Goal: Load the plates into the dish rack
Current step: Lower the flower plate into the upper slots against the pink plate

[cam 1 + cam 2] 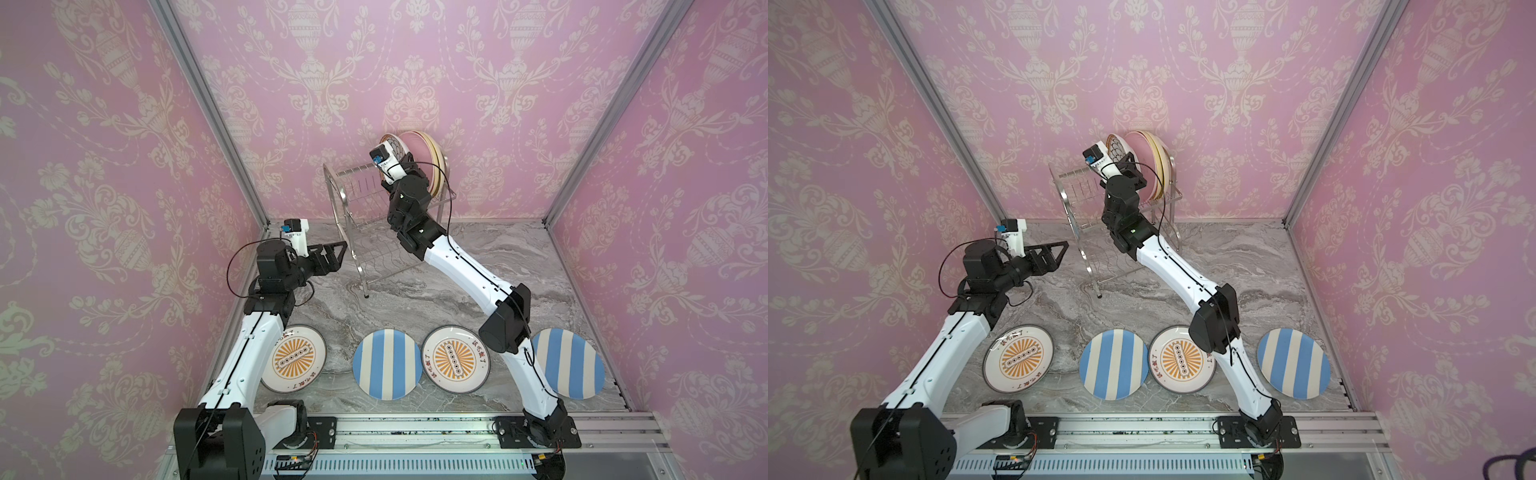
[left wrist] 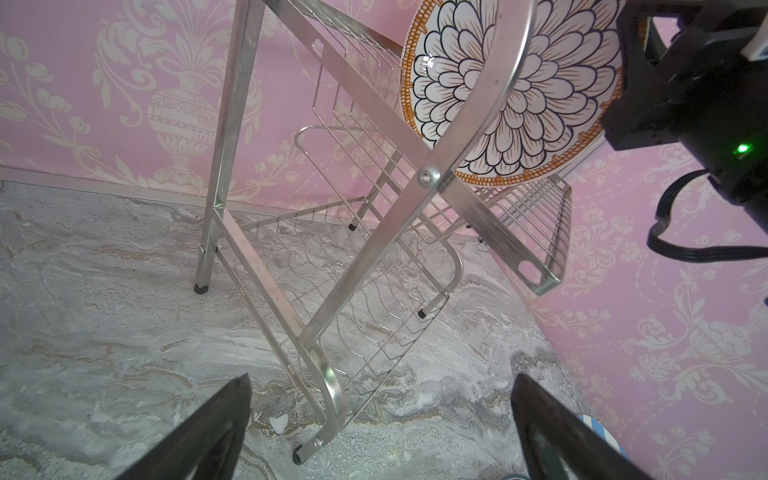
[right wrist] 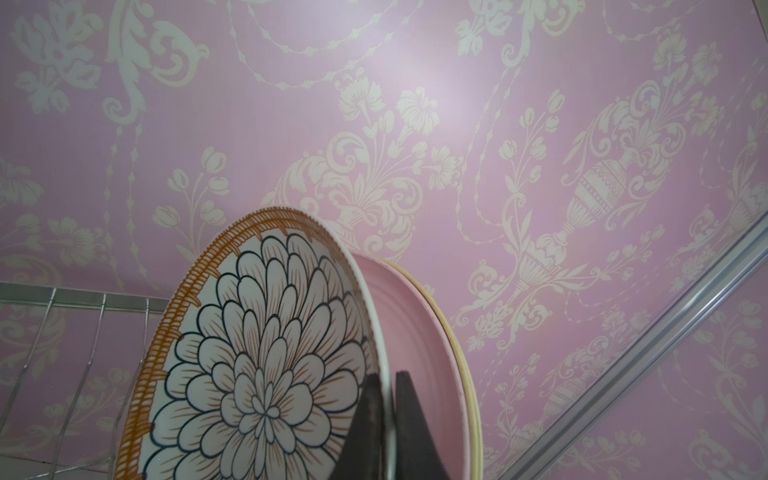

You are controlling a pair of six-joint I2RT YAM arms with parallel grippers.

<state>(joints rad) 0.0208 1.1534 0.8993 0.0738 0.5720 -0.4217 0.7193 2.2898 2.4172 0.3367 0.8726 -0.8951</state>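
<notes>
A lab robot cell dressed as a home: pink wallpaper (image 1: 415, 62) panels sit between bare aluminium posts (image 1: 210, 112), the desk (image 1: 415, 299) is marble-look, and two robot arms (image 1: 245, 353) bolt to an aluminium rail (image 1: 415, 432) along its front.

"该吃饭了" on sunburst plates (image 1: 455, 359)

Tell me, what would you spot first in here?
The flower plate stands out, pinched at its rim by the right tool at the top of the shiny dish rack at the back wall. Next, sunburst plates and blue-striped plates lie flat in a row near the front.
</notes>
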